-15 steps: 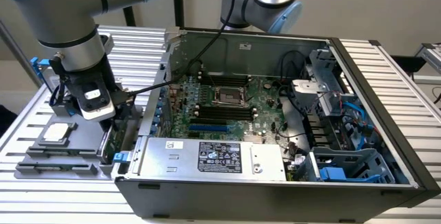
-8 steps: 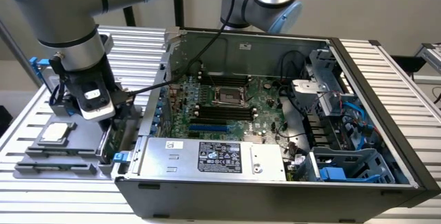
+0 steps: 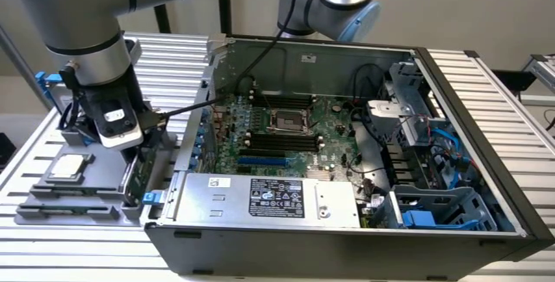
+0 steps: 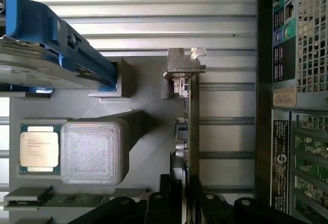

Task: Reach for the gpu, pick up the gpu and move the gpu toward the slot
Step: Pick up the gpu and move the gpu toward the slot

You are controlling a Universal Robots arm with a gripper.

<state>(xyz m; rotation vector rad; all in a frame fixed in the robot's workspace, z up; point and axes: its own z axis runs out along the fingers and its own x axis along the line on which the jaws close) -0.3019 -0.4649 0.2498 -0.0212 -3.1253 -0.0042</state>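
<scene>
An open computer case [image 3: 347, 243] sits on a ribbed metal surface [image 3: 485, 87]. Beside it, the gpu [image 4: 193, 126] stands on edge in a grey holder [image 4: 148, 106]. The gripper [image 4: 183, 193] straddles the card; whether it has clenched, I cannot tell.

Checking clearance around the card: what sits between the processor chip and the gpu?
Wrist view: a raised gray block beside the processor chip, then bare gray tray up to the gpu.

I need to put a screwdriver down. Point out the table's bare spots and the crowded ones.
Bare: the ribbed table on the exterior view's right of the computer case, and the strip between the grey tray and the near edge. Crowded: the tray, with the chip, green card and gripper over it.
</scene>
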